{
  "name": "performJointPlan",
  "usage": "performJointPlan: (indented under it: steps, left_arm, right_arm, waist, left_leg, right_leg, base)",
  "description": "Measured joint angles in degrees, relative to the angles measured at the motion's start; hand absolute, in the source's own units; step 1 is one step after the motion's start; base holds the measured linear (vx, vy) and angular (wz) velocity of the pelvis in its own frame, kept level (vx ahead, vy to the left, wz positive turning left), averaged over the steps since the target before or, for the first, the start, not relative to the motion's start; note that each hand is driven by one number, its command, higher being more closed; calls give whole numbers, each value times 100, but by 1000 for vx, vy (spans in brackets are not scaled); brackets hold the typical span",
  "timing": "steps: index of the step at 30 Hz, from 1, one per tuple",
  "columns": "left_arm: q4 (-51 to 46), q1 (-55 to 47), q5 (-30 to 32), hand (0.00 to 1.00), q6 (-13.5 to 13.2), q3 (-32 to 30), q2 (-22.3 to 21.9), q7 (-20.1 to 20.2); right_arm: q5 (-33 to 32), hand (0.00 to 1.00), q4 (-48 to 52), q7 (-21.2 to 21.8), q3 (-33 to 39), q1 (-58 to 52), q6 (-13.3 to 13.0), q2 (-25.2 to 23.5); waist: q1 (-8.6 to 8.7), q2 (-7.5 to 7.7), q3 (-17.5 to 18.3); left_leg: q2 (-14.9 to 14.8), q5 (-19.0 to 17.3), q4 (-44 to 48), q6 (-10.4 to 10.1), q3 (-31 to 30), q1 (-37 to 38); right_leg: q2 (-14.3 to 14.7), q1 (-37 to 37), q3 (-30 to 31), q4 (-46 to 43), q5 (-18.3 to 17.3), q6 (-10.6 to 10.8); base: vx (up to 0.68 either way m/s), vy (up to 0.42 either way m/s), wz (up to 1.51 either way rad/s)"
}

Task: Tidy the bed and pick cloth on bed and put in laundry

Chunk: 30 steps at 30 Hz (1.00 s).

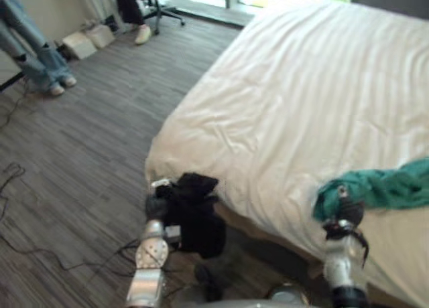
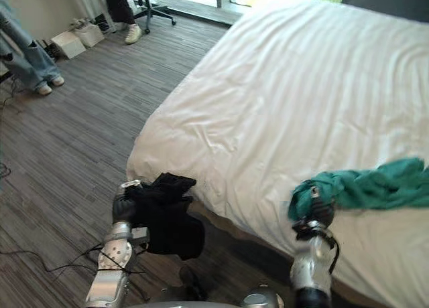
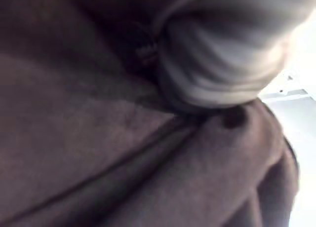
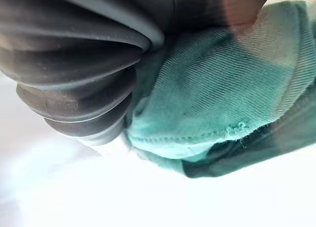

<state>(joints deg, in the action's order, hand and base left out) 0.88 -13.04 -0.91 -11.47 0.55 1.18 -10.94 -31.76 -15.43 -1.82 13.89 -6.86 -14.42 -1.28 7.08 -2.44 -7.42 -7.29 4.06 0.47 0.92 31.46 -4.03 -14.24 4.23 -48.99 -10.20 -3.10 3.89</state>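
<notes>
At the foot corner of the white bed (image 1: 301, 87), your left hand (image 1: 155, 205) is clamped on a black garment (image 1: 198, 221), which hangs clear of the mattress over the wood floor (image 1: 87, 154). Your right hand (image 2: 315, 213) is buried in the bunched end of a teal green cloth (image 1: 392, 186) lying on the cover near the bed's front edge. Its fingers have closed on the folds.

The step in hand looks like securing the green cloth. Confirm a full handful before you lift, and raise it straight up so the trailing part does not drag and rumple the smooth cover. Keep the black garment high enough that its hem stays off the floor.

The green cloth's long axis runs along the front edge, with the gathered end at your hand and the loose end pointing to your right. The black garment hangs roughly vertical. A person in jeans (image 1: 40, 60) stands well apart.
</notes>
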Motion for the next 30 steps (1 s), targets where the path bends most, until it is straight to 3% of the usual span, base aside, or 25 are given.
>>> performJointPlan:
  steps: [4,6,7,8,9,10,11,12,14,15,16,18,19,20,21,22,23,24,26,28,30]
  left_arm:
    - [15,-403,-282,100,45,233,-277,328]
    - [113,-453,-434,100,58,355,-264,479]
    - [197,-448,-552,100,95,389,-246,524]
    - [237,-446,-653,100,131,439,-212,567]
    - [242,-446,-710,100,128,485,-198,573]
    - [332,-439,-797,100,125,575,-85,583]
    - [482,-393,-927,100,138,571,-16,569]
    - [602,-401,-1009,100,159,581,8,569]
    - [778,-422,-1090,100,208,632,23,570]
    - [787,-424,-1091,100,210,635,23,570]
    - [927,-437,-1159,100,223,668,27,570]
    - [1132,-445,-1331,100,231,673,40,570]
    - [1157,-445,-1357,100,231,677,46,572]
    - [1177,-479,-1460,100,234,728,111,576]
    - [1298,-522,-1566,100,273,893,116,604]
    - [1300,-547,-1590,100,285,941,108,611]
    - [1306,-612,-1700,100,309,1080,45,647]
    - [1305,-661,-1815,100,366,1190,-9,725]
    - [1269,-704,-1886,100,367,1343,-25,782]
    - [1264,-722,-1885,100,367,1451,-20,843]
    - [1265,-728,-1880,100,381,1528,20,841]
  right_arm:
    - [539,100,8,29,-443,-440,137,-256]
    - [1049,100,-1,12,-619,-595,199,-260]
    - [1310,100,-14,-49,-752,-704,260,-270]
    - [1628,100,-98,-70,-901,-788,350,-267]
    - [1734,100,-151,-70,-955,-818,371,-265]
    - [1924,100,-227,-71,-1081,-914,405,-238]
    - [2064,100,-227,-74,-1279,-1019,442,-238]
    - [2134,100,-224,-77,-1377,-1105,460,-232]
    - [2263,100,-196,-116,-1429,-1287,468,-232]
    - [2280,100,-193,-122,-1429,-1300,469,-233]
    - [2360,100,-128,-194,-1442,-1437,475,-243]
    - [2499,100,-101,-242,-1505,-1494,480,-245]
    - [2537,100,-98,-256,-1530,-1496,480,-243]
    - [2577,100,-55,-302,-1662,-1547,480,-246]
    - [2719,100,28,-320,-1761,-1620,497,-243]
    - [2753,100,60,-326,-1767,-1642,499,-217]
    - [2845,100,108,-342,-1798,-1740,502,-155]
    - [3013,100,109,-348,-1850,-1746,580,-119]
    - [3181,100,112,-351,-1896,-1736,606,-124]
    - [3289,100,122,-348,-1987,-1724,605,-142]
    - [3342,100,122,-352,-2030,-1729,618,-206]
  waist:
    - [-11,-40,22]
    - [-13,51,-13]
    - [-20,136,-17]
    - [-18,178,-28]
    - [-16,192,-11]
    - [-18,168,-27]
    - [-27,178,-27]
    - [-26,183,-28]
    - [-32,224,-18]
    - [-34,229,-16]
    - [-116,252,-9]
    - [-150,296,-28]
    - [-150,333,-38]
    - [-168,496,-37]
    - [-150,572,2]
    - [-159,554,-8]
    - [-252,447,-20]
    - [-346,405,-8]
    - [-358,320,47]
    - [-517,366,67]
    - [-510,428,111]
  left_leg:
    - [162,12,-287,28,-243,117]
    - [326,-23,-354,78,-492,270]
    - [431,-48,-349,122,-783,324]
    - [500,-17,-371,210,-1224,408]
    - [513,18,-377,272,-1399,390]
    - [525,-5,-406,298,-1782,343]
    - [549,37,-414,332,-2267,271]
    - [619,64,-411,342,-2681,247]
    - [831,88,-375,358,-3348,237]
    - [842,88,-373,358,-3376,236]
    - [973,78,-358,371,-3699,210]
    - [988,75,-358,375,-3771,181]
    - [1001,75,-356,375,-3772,178]
    - [1124,69,-384,368,-3728,151]
    - [1093,106,-420,315,-3573,244]
    - [1031,128,-422,256,-3504,237]
    - [942,194,-409,65,-3460,228]
    - [889,229,-401,16,-3449,232]
    - [817,214,-442,-6,-3417,290]
    - [744,172,-467,-69,-3338,325]
    - [750,172,-487,-70,-3328,332]
  right_leg:
    - [-426,8,-258,-791,-22,-10]
    - [-808,41,-295,-1550,-14,-21]
    - [-1049,49,-198,-2038,62,-139]
    - [-1180,-115,289,-2623,346,-576]
    - [-1174,-237,555,-2820,413,-629]
    - [-916,-422,1189,-2919,-145,-274]
    - [-516,-584,1810,-2762,-602,-189]
    - [-240,-645,2169,-2570,-835,-106]
    - [140,-751,2888,-2220,-1118,-51]
    - [159,-766,2938,-2206,-1129,-46]
    - [466,-971,3741,-1987,-1297,93]
    - [823,-1178,4535,-1479,-1325,149]
    - [845,-1168,4633,-1338,-1317,159]
    - [819,-1152,4848,-877,-1205,133]
    - [767,-1055,4669,-848,-897,31]
    - [777,-1024,4600,-820,-901,26]
    - [811,-896,4422,-743,-853,-47]
    - [853,-694,4235,-547,-768,-86]
    - [939,-487,4113,-288,-668,-100]
    - [1017,-364,4132,-23,-555,-111]
    - [1012,-319,4118,49,-549,-118]
  base:
    - [26,12,39]
    - [81,41,67]
    - [153,28,123]
    - [188,18,135]
    - [192,-3,158]
    - [178,-20,176]
    - [154,-28,220]
    - [145,-56,197]
    - [109,-85,172]
    - [95,-125,193]
    - [63,-115,130]
    - [71,-205,158]
    - [16,-194,130]
    - [45,-228,127]
    - [45,-185,119]
    - [126,-222,98]
    - [153,-154,53]
    - [182,-179,52]
    - [135,-101,35]
    - [95,-57,-2]
    - [61,-25,-1]
